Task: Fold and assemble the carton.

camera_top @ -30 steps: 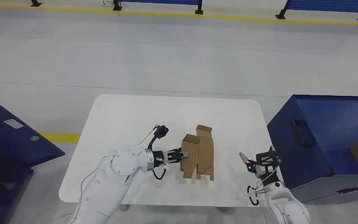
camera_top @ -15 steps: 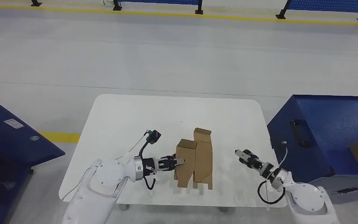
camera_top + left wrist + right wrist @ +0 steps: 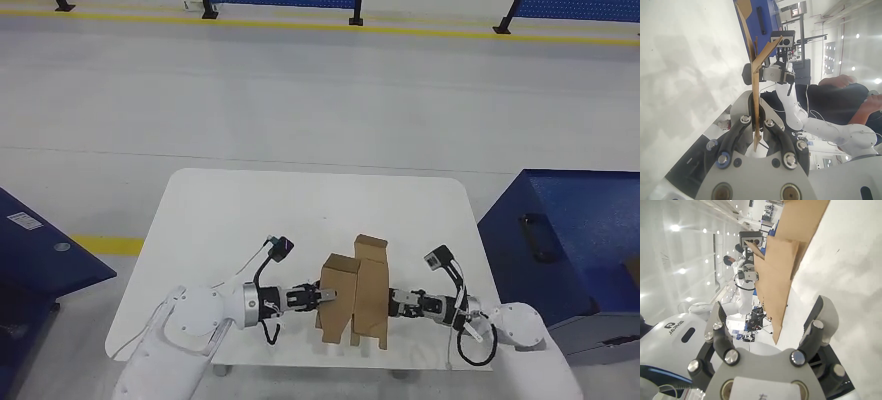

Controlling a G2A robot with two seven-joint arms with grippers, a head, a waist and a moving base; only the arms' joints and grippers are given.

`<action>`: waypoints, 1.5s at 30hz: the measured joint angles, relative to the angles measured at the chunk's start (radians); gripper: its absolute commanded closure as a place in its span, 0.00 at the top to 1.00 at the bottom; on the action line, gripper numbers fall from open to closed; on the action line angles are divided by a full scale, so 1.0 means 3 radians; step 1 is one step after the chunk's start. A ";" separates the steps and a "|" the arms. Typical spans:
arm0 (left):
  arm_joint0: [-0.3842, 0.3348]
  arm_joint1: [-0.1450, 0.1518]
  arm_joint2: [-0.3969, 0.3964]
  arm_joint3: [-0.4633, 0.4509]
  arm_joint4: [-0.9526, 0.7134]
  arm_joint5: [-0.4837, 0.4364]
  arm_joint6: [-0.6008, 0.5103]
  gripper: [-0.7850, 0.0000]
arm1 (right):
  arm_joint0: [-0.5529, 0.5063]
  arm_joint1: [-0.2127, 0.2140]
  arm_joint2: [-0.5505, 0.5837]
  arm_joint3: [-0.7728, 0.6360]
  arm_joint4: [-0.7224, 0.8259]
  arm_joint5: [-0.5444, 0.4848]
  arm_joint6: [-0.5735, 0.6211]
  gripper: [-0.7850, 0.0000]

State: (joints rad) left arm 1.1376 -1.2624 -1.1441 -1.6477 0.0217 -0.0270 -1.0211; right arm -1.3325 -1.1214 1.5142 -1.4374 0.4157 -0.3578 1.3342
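A flat brown carton (image 3: pixel 355 300) stands on edge above the front middle of the white table (image 3: pixel 250 220), its flaps partly spread. My left gripper (image 3: pixel 322 296) is shut on the carton's left edge; in the left wrist view the fingers (image 3: pixel 745 121) clamp a thin panel of the carton (image 3: pixel 755 85). My right gripper (image 3: pixel 392 301) is at the carton's right edge and stands open. In the right wrist view the carton (image 3: pixel 776 275) has its lower corner between the spread fingertips (image 3: pixel 720 313), touching neither.
A blue bin (image 3: pixel 560 260) stands just off the table's right side and another blue bin (image 3: pixel 40 260) off its left. The table's back half and left part are bare. The carton is close to the front edge.
The right arm swung in from the front right corner to the carton's right edge. The carton, held by the left gripper, shifted slightly.
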 measured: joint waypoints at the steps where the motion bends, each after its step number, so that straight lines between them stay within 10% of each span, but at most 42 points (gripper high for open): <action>1: 0.0005 0.0004 0.0001 -0.0003 0.0001 -0.0003 0.0000 0.00 | 0.0020 0.0002 -0.0019 0.0019 0.0097 0.0024 0.0089 0.00; 20: 0.0179 0.0092 -0.0064 -0.0114 -0.0270 -0.0120 -0.0241 0.00 | 0.0014 0.0034 -0.0206 0.0072 0.0106 -0.0034 -0.0029 0.00; 21: 0.0189 0.0097 -0.0065 -0.0124 -0.0266 -0.0121 -0.0242 0.22 | 0.0002 0.0039 -0.0197 0.0058 0.0108 -0.0034 -0.0033 0.00; 22: 0.0195 0.0102 -0.0065 -0.0130 -0.0255 -0.0121 -0.0242 1.00 | -0.0007 0.0044 -0.0189 0.0048 0.0114 -0.0032 -0.0033 0.00; 45: 0.0485 0.0310 -0.0903 -0.0180 -0.0232 0.0098 -0.0281 1.00 | -0.0045 0.0074 -0.0126 0.0066 0.0205 0.0034 -0.0057 0.00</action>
State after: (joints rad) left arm 1.2831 -1.1695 -1.4151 -1.7016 -0.0479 0.0023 -1.1053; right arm -1.3459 -1.0991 1.4766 -1.4176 0.4771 -0.3475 1.3172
